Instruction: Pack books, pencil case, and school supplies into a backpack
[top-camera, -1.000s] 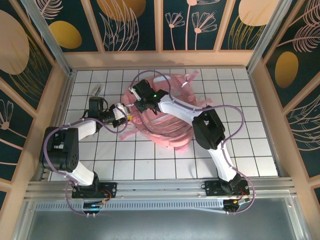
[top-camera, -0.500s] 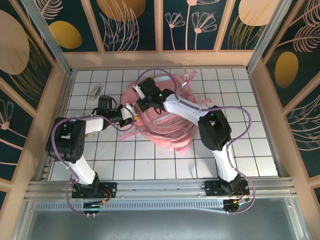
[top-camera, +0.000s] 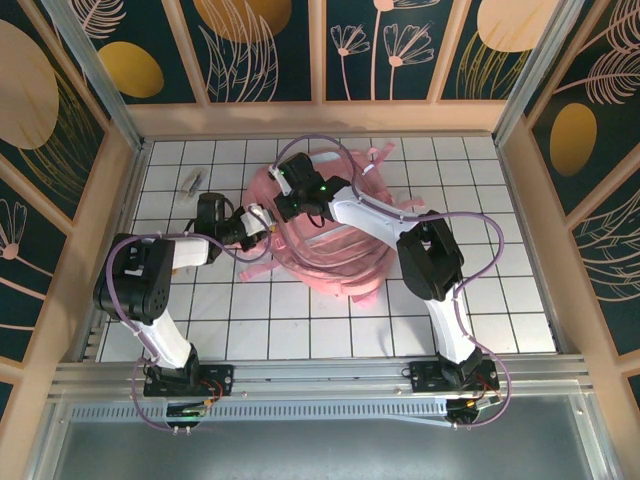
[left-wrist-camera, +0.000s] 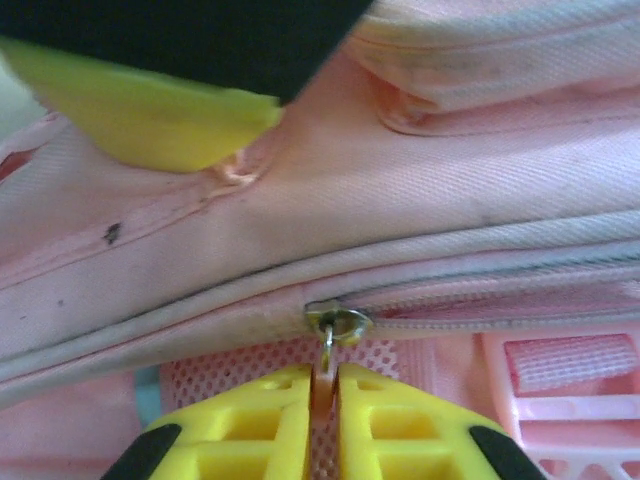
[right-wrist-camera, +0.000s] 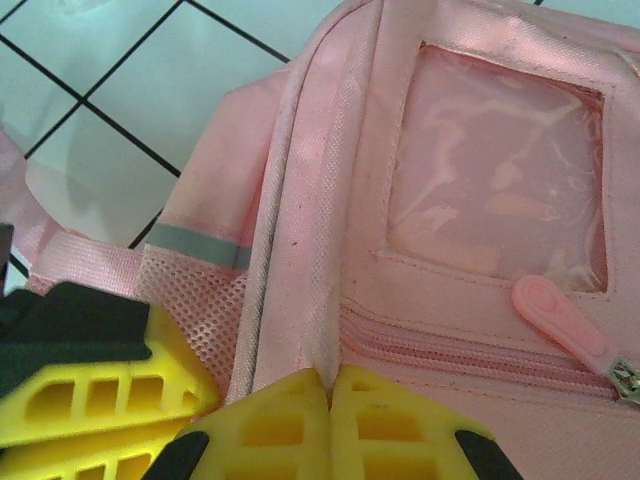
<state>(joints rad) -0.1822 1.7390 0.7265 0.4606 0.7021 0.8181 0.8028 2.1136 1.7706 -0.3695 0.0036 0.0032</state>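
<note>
backpack: the big pink backpack (top-camera: 330, 250) is seen lying on the white tiled table (top-camera: 300, 320), in the far middle part of it; its straps are spilled out around it; both arms are reached in over its left end

left claw: the left gripper (left-wrist-camera: 325, 375) is clamped tight on the zipper pull (left-wrist-camera: 327, 358); the little tab is pinched between the yellow fingertips (left-wrist-camera: 390, 420); the metal slider (left-wrist-camera: 338, 322) is sat just above them on the zipper track (left-wrist-camera: 480, 315); whether the track is open left of the slider can't really be told

right claw: the right gripper (right-wrist-camera: 330, 385) is clenched as well, on a raised pink seam (right-wrist-camera: 310, 250) of the backpack; the seam is run straight down into the closed yellow fingers

how close they are: in the right wrist view the left gripper's yellow fingers are caught at the lower left, just beside the right one; pink mesh (right-wrist-camera: 195, 305) and a grey reflective strip (right-wrist-camera: 200, 245) are seen between and above them

front pocket: a translucent pocket window (right-wrist-camera: 495, 185) is shown right of the seam; a second zipper is run below it, with a pink rubber pull (right-wrist-camera: 560, 320) laid across it

supplies: a small grey-white piece (top-camera: 190, 182) is spotted on the tiles at the far left; it's outside the backpack and well apart from it
</note>
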